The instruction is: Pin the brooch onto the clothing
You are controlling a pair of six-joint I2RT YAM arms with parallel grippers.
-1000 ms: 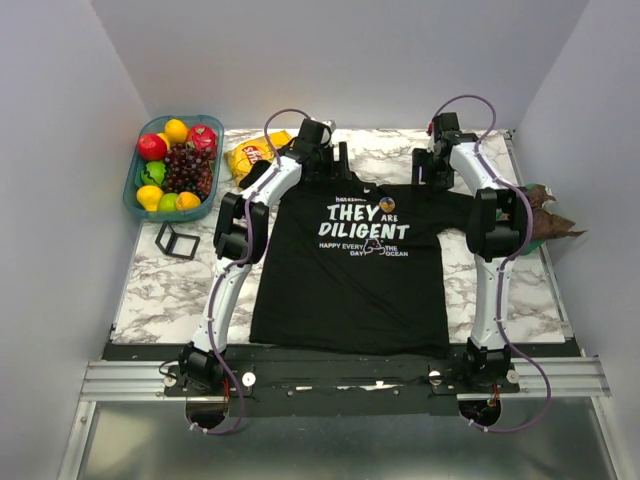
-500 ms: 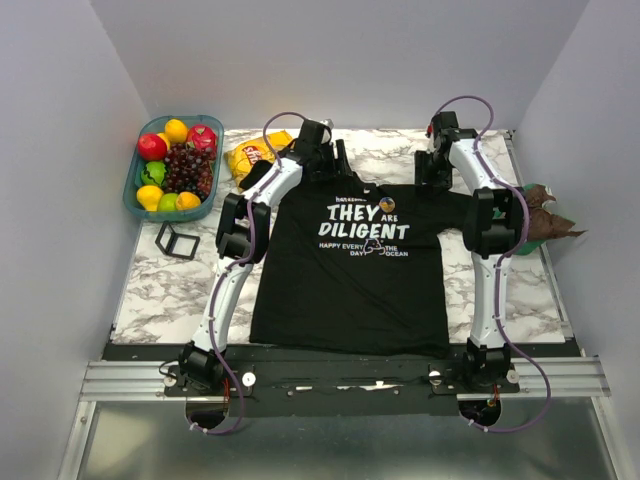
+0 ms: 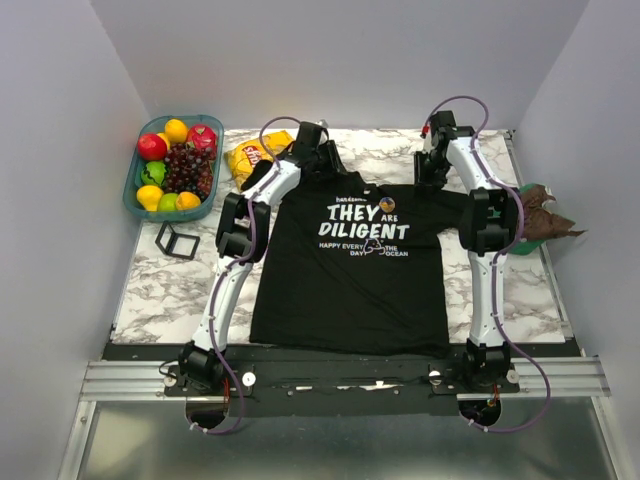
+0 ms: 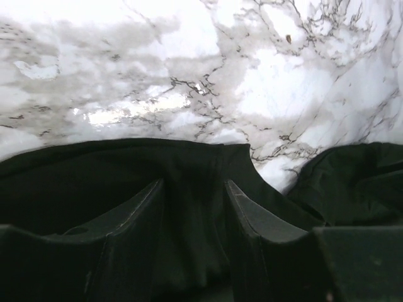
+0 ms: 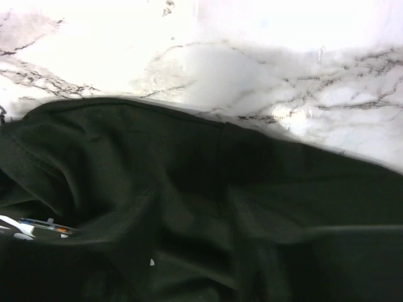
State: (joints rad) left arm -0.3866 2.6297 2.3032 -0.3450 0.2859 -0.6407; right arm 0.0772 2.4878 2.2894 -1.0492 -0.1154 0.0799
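Note:
The black T-shirt (image 3: pixel 345 290) lies flat on the marble table with its white print facing up. The tiny blue-and-gold brooch (image 3: pixel 387 205) sits on the shirt beside the word "ARE". My left gripper (image 3: pixel 328 163) is at the shirt's left shoulder by the collar. In the left wrist view its fingers (image 4: pixel 135 214) stand close together with a fold of the shirt (image 4: pixel 82 170) between them. My right gripper (image 3: pixel 428 172) is at the right shoulder. The right wrist view shows white marble and dark shirt fabric (image 5: pixel 189 189), and the fingers are hidden in it.
A teal basket (image 3: pixel 130 188) of fruit stands at the back left. A yellow snack bag (image 3: pixel 250 157) lies beside it. A small black square frame (image 3: pixel 177 241) lies left of the shirt. A brown and green object (image 3: pixel 545 215) sits at the right edge.
Both grippers have partly closed at the shirt's shoulders. The shirt and brooch have stayed where they were.

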